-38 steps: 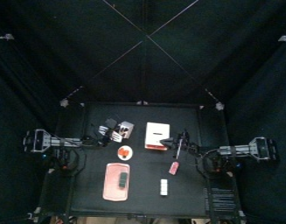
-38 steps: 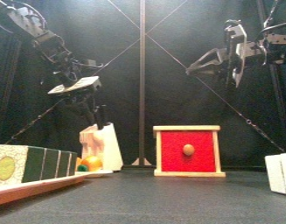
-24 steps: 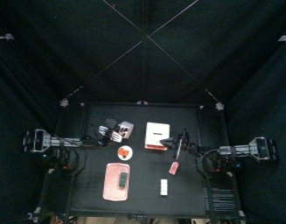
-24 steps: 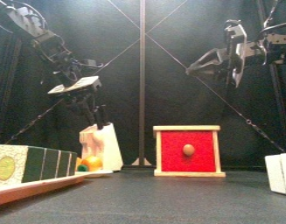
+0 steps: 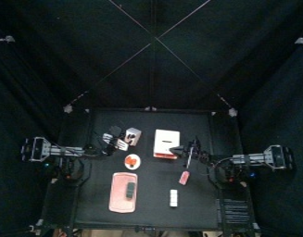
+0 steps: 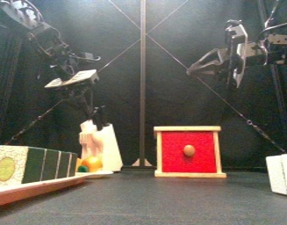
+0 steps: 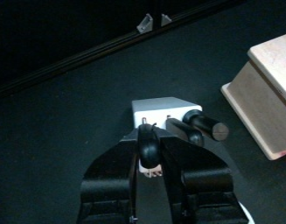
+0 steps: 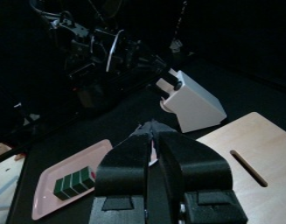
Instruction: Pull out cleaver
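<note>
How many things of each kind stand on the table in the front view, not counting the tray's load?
White knife block: 1
Red-fronted wooden box: 1
Tray: 1
White block: 1
Small orange thing: 1
Total: 5

Black curtains (image 5: 151, 56) hang all around a small black table (image 5: 154, 190).
</note>
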`<action>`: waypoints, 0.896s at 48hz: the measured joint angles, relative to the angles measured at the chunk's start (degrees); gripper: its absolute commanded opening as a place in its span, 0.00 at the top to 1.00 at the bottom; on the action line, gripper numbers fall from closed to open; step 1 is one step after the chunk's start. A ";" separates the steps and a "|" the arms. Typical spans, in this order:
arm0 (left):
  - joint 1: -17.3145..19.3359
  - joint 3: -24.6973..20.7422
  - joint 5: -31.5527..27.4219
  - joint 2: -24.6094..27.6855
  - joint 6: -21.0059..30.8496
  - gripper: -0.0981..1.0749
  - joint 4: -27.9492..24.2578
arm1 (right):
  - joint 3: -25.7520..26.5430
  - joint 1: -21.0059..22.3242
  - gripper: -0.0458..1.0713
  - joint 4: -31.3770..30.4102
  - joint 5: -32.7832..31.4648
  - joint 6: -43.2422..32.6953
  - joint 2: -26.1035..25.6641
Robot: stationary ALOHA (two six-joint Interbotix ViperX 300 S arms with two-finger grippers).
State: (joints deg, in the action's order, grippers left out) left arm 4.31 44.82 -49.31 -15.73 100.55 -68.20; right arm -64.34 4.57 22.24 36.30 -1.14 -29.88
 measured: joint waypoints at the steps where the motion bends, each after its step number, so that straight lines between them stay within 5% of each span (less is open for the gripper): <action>1: -0.18 0.00 -0.44 -0.09 0.00 0.45 0.00 | 0.00 0.09 0.50 -0.09 -0.09 0.00 0.00; 43: -11.25 0.00 -11.16 -5.27 0.00 0.45 -0.70 | 0.00 0.00 0.50 0.00 -0.09 0.00 0.00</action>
State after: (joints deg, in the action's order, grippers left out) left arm -6.94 44.82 -60.47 -21.01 100.55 -68.91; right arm -64.34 4.57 22.24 36.21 -1.14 -29.88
